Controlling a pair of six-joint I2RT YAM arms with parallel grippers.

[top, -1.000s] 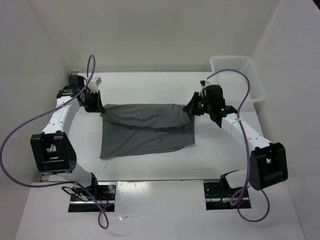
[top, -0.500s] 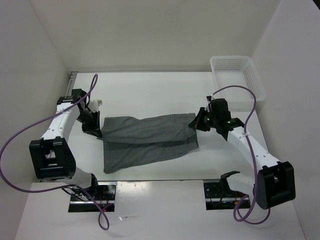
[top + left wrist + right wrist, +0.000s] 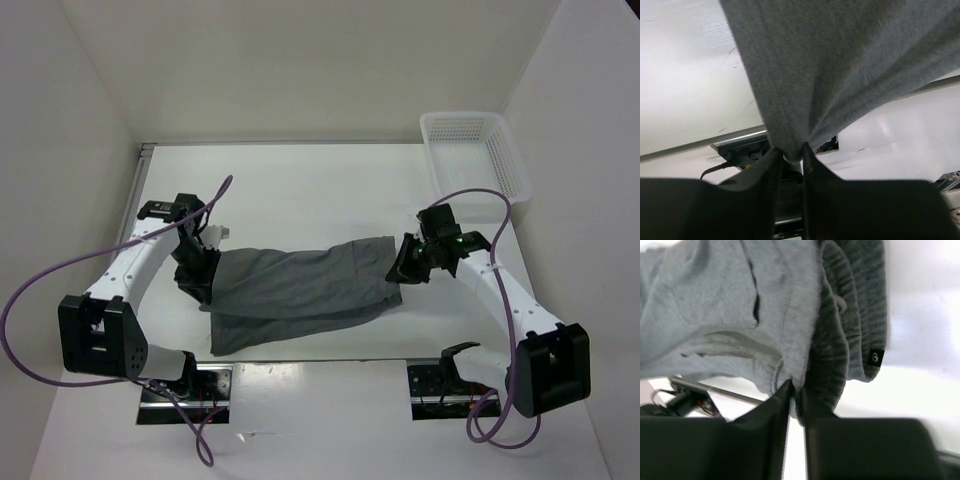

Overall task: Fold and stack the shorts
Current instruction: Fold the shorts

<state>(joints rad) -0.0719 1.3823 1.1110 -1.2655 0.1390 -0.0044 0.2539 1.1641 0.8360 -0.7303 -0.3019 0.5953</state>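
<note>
The dark grey shorts (image 3: 300, 290) hang stretched between my two grippers over the near part of the table, their lower edge lying on the table. My left gripper (image 3: 205, 283) is shut on the shorts' left end; in the left wrist view the fabric (image 3: 840, 65) bunches between the fingers (image 3: 774, 165). My right gripper (image 3: 403, 262) is shut on the right end by the ribbed waistband (image 3: 840, 340), which carries a small black tag (image 3: 874, 357).
A white mesh basket (image 3: 476, 150) stands at the back right corner. White walls enclose the table on three sides. The arm bases and purple cables sit at the near edge.
Both grippers have pulled the held shorts toward the near edge of the table, folding the far part over the near part. The shorts now lie lower in the top view.
</note>
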